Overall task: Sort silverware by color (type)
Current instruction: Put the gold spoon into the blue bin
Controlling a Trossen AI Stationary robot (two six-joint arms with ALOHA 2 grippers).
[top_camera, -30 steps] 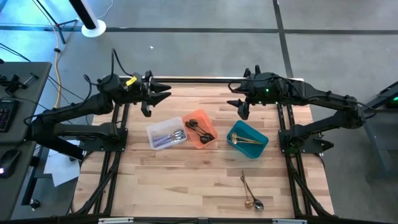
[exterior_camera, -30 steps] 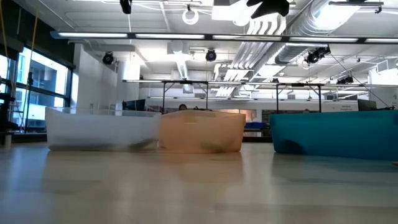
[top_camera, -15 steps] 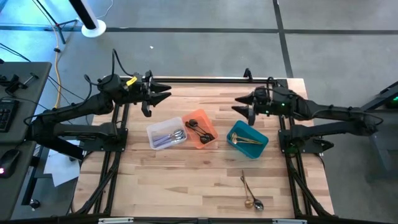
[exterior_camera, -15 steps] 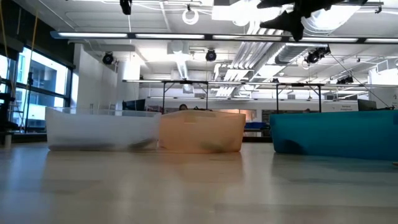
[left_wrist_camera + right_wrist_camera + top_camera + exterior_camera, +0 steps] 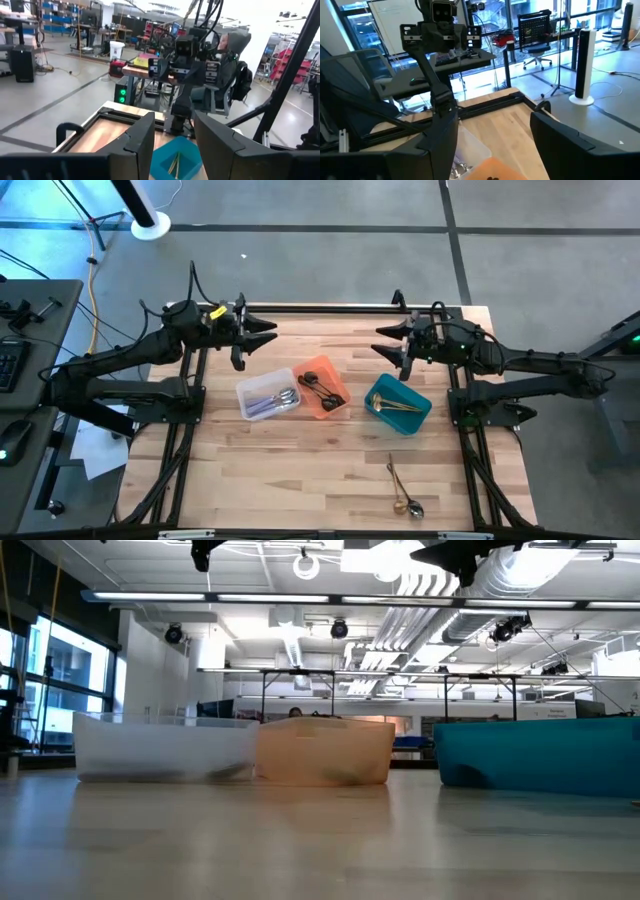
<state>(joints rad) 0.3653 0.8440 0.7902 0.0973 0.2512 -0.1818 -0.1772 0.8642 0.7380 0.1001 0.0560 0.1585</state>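
Most of the silverware is already sorted: shiny silver pieces (image 5: 281,399) lie in the clear bin (image 5: 250,391), black pieces (image 5: 322,387) in the orange bin (image 5: 336,407), and gold pieces (image 5: 398,407) in the teal bin (image 5: 418,413), the three bins standing in a row across the middle of the counter (image 5: 300,470). What is left lies loose at the near right of the counter: two thin pieces (image 5: 401,488) side by side, their bowls toward the near edge and their handles running up toward the far side, tilted slightly left; one looks gold and the other silver, though that is hard to be sure of. Both arms hover high over the far edge, well apart from this pair. The right tool (image 5: 388,346) hangs above the far right of the counter, just beyond the teal bin, its fingers spread wide and holding nothing. The left tool (image 5: 258,333) hangs over the far left, fingers parted and also empty. The loose pair lies almost straight toward the near edge from the right tool, on the right arm's own side, so the right arm is clearly the nearer one. A pick would probably want the fingers closing across the handles, which run near-to-far, with care to take one piece and not both.
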